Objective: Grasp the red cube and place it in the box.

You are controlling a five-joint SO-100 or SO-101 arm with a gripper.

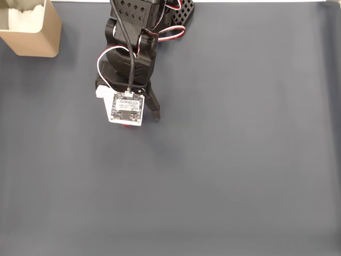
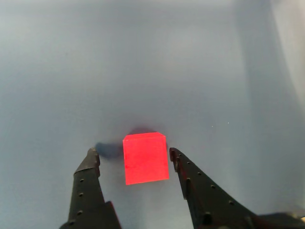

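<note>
In the wrist view the red cube (image 2: 145, 164) rests on the dark grey mat between the two black fingers of my gripper (image 2: 133, 153). The gripper is open, with a small gap on each side of the cube, and neither finger touches it. Seen from above in the fixed view, the arm (image 1: 130, 64) reaches down from the top edge. Its wrist camera board (image 1: 127, 106) covers most of the cube, leaving a thin red sliver (image 1: 127, 125) at the board's lower edge. The tan box (image 1: 45, 32) with white lining stands at the top left corner, far from the gripper.
The grey mat (image 1: 229, 176) covers the whole table in the fixed view. The arm's black base (image 1: 176, 13) sits at the top edge, right of the box. A pale strip shows at the wrist view's right edge (image 2: 293, 38).
</note>
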